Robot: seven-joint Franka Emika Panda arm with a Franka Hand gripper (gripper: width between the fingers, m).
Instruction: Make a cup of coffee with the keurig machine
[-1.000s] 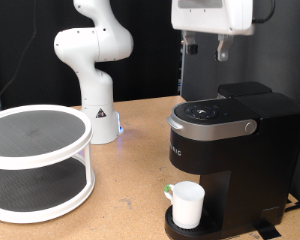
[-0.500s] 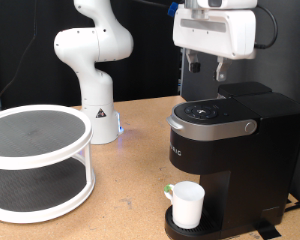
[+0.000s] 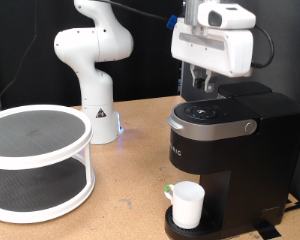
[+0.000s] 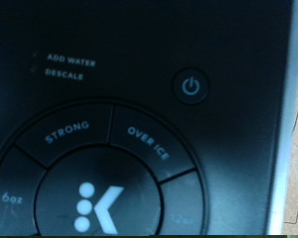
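The black keurig machine [image 3: 235, 150] stands at the exterior view's right with its lid down. The white cup [image 3: 187, 204] sits on its round drip base under the spout. My gripper [image 3: 204, 84] hangs just above the machine's round top buttons [image 3: 204, 110], its fingers a little apart and empty. The wrist view shows no fingers. It looks close onto the button panel, with the big K button [image 4: 94, 203], the power button [image 4: 192, 86] and the STRONG and OVER ICE keys.
A white two-tier round rack [image 3: 35, 160] stands at the exterior view's left on the wooden table [image 3: 130, 190]. The white arm base [image 3: 95, 90] stands behind it at the middle. A dark wall runs along the back.
My gripper has come down towards the machine's top buttons and its hand has turned a little. The cup and the machine have not moved.
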